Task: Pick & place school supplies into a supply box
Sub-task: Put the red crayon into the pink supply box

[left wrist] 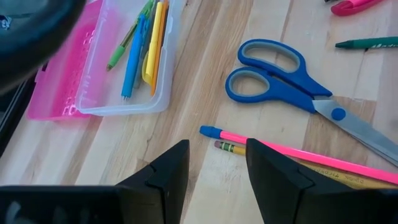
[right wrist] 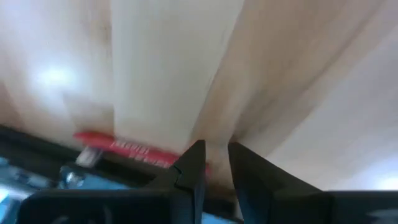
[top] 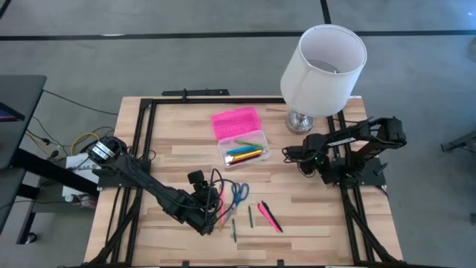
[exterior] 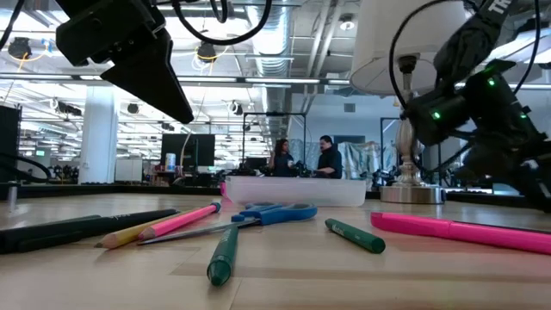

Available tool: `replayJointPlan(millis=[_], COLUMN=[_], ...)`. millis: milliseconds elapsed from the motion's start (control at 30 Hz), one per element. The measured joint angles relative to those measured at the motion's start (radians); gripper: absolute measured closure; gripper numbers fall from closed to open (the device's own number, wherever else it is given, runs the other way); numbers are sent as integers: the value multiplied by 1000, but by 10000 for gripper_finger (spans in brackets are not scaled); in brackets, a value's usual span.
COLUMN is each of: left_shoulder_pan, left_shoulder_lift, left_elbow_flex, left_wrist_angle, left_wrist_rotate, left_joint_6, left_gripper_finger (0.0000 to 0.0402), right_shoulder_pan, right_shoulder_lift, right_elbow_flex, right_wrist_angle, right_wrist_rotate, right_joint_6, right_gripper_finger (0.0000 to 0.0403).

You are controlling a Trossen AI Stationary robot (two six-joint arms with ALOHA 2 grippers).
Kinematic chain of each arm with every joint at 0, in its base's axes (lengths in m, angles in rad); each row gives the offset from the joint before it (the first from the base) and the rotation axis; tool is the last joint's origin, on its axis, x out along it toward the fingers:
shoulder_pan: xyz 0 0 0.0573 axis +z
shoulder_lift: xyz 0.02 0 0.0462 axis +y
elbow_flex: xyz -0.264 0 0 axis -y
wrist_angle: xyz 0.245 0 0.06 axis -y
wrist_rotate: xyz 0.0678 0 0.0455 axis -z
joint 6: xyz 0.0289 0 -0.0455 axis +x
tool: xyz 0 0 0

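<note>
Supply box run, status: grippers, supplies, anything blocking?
Left gripper open, empty, above pink pencil. Right gripper parked beside lamp. Supply box open, several pens inside; scissors and others outside. Path clear.

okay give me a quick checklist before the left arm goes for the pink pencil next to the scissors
1. Left claw open and empty: ok.
2. Claw lined up over the pink pencil: ok, the pencil's blue-tipped end lies just ahead of the gap.
3. Pencil free to lift: not ok, a yellow pencil lies against it and the scissors are close.
4. Box open: ok, pink lid folded aside.
5. Room in box: ok, only a few pens inside.
6. Right claw clear of the box: ok, beside the lamp.
</note>
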Motion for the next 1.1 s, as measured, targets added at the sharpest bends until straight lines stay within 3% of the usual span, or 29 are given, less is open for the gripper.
replayJointPlan(millis=[267, 800, 1100], left_shoulder_pan=[4, 3, 3], left_shoulder_lift=[0, 0, 0], left_elbow_flex=[0, 0, 0], left_wrist_angle=[0, 0, 0], left_wrist_rotate=[0, -17, -38], left_joint_6=[1, 2, 6], left_gripper_finger=[248, 248, 248], right_shoulder_pan=[1, -121, -127], right_shoulder_lift=[0, 1, 1], right_elbow_flex=[-13, -55, -54], right_wrist_angle=[-77, -36, -11], right_wrist_rotate=[18, 21, 1], right_joint_6=[0, 8, 2], right_gripper_finger=[333, 365, 387])
